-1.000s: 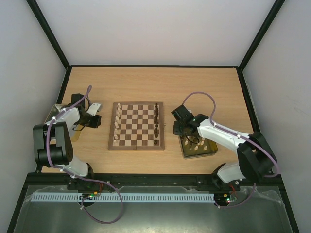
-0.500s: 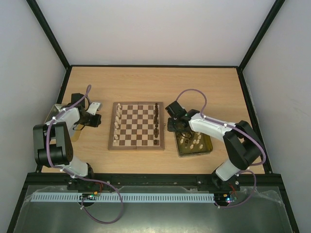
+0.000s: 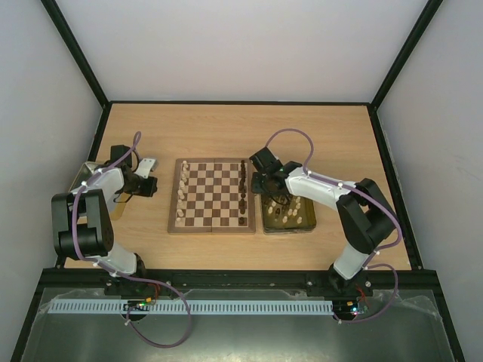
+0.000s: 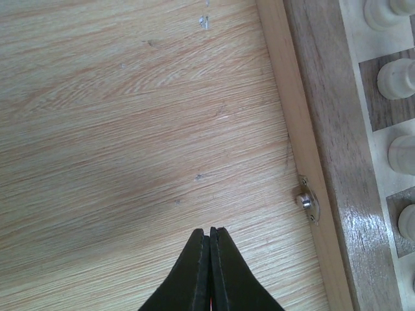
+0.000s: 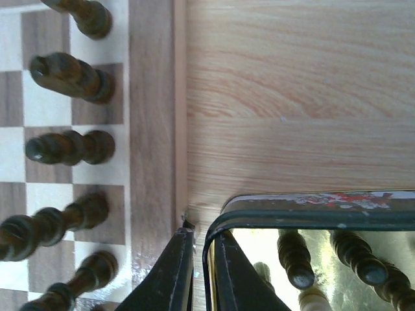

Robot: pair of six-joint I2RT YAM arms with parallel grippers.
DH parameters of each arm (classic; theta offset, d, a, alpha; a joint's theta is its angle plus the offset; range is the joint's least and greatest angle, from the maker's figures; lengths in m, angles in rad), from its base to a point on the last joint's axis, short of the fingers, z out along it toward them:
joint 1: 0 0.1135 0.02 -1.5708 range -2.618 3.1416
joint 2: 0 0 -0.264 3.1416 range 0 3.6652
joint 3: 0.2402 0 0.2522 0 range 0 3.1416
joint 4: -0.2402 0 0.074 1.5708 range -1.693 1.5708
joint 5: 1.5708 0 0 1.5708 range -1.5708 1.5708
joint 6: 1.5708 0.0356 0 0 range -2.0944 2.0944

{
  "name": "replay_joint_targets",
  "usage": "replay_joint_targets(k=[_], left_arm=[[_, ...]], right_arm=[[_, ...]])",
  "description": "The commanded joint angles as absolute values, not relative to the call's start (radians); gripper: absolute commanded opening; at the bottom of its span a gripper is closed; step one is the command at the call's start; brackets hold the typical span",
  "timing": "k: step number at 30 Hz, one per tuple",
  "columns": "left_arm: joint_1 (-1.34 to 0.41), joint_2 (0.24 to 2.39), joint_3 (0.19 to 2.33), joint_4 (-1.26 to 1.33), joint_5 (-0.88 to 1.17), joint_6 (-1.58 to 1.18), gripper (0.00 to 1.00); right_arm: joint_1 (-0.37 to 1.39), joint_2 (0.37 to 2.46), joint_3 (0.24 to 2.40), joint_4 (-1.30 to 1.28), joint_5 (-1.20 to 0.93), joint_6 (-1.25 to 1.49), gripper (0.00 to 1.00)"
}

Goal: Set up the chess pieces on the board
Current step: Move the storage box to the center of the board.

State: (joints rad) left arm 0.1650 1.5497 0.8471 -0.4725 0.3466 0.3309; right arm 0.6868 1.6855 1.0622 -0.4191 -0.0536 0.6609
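Right gripper [image 5: 201, 234] pinches the gold tray [image 5: 311, 206] by its wall. Chess pieces [image 5: 292, 256] lie inside, the board [image 5: 152, 129] just beside its outer finger. Left gripper [image 4: 209, 230] — pressed shut, empty — hangs over tabletop [image 4: 117, 129] near the board's edge.

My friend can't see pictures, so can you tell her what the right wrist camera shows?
The right gripper has its black jaws shut on the rim of a shiny yellow-gold metal tray holding small dark brown wooden chess pieces. Just left lies the chequered wooden chessboard, with a column of dark pieces on its edge squares.
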Motion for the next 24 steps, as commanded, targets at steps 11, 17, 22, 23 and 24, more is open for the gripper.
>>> replay_joint_targets(k=[11, 17, 22, 23, 24], left_arm=[[0.172, 1.538, 0.830, -0.460, 0.332, 0.318, 0.02], [0.171, 1.529, 0.836, -0.448, 0.324, 0.304, 0.02], [0.170, 1.529, 0.838, -0.436, 0.338, 0.293, 0.04], [0.169, 1.529, 0.839, -0.434, 0.339, 0.291, 0.04], [0.169, 1.528, 0.839, -0.431, 0.340, 0.290, 0.04]], right_arm=[[0.690, 1.499, 0.985, -0.468, 0.076, 0.650, 0.20], [0.667, 1.435, 0.916, -0.530, 0.121, 0.657, 0.21], [0.554, 1.387, 0.874, -0.546, 0.099, 0.651, 0.20], [0.535, 1.383, 0.866, -0.546, 0.092, 0.650, 0.20], [0.521, 1.382, 0.860, -0.546, 0.084, 0.651, 0.19]])
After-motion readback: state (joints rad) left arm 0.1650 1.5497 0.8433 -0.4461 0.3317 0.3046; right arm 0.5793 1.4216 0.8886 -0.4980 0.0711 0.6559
